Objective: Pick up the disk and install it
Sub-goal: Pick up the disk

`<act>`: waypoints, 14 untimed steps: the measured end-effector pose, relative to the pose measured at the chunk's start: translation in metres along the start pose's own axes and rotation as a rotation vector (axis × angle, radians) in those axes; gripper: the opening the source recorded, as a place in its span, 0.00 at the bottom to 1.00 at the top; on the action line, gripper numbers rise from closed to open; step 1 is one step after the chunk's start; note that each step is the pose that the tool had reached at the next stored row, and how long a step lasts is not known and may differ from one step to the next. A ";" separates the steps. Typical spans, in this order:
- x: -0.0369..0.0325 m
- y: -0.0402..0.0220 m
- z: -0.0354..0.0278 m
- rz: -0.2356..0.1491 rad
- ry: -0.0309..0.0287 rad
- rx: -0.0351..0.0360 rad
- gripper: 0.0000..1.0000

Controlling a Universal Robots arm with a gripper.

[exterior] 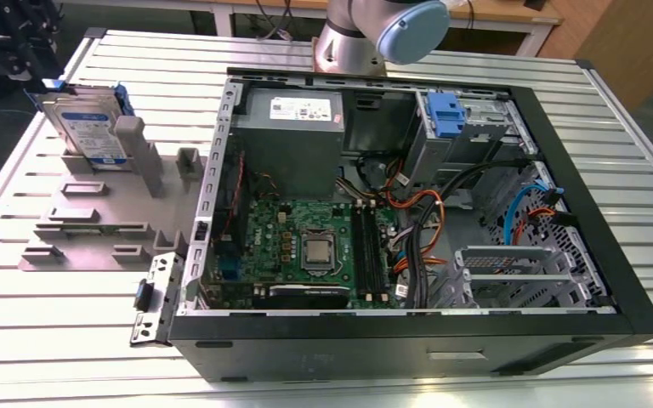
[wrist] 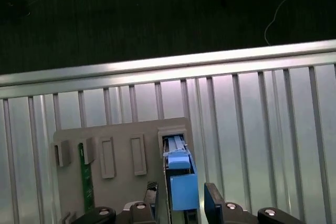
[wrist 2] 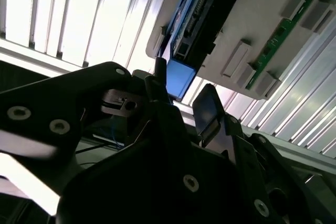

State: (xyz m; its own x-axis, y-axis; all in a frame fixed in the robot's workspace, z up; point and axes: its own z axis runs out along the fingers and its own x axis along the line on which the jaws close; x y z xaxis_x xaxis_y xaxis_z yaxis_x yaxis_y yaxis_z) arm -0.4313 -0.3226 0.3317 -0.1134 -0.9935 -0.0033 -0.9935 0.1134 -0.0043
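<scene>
The disk (exterior: 86, 129) stands on edge in a slot of the grey fixture (exterior: 88, 229), at the exterior view's left, with its white-and-blue label facing out and a blue bracket around it. My black gripper (exterior: 45, 83) hangs right over its top edge. In both wrist views the bracket's blue tab (wrist: 184, 191) (wrist 2: 179, 78) lies between my two fingertips (wrist: 212, 199) (wrist 2: 208, 109), with thin gaps on either side. The gripper (wrist: 181, 199) (wrist 2: 182, 92) is open, straddling the disk.
The open computer case (exterior: 599, 255) lies at the exterior view's right, with motherboard (exterior: 303, 246), grey power supply (exterior: 292, 136) and a blue caddy (exterior: 445, 115) in the upper bay. A green memory stick (wrist: 86, 177) stands in the fixture. The arm's base (exterior: 360, 38) is behind the case.
</scene>
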 end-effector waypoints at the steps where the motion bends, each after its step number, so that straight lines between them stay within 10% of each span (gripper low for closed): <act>1: -0.0001 0.0000 0.0004 -0.011 -0.0001 0.0000 0.47; 14: 0.0003 0.0055 0.0110 -0.063 -0.0006 0.0022 0.55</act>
State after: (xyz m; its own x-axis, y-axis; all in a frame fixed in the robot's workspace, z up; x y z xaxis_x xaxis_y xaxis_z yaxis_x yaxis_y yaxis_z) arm -0.4367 -0.3222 0.3206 -0.0509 -0.9987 -0.0036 -0.9987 0.0510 -0.0067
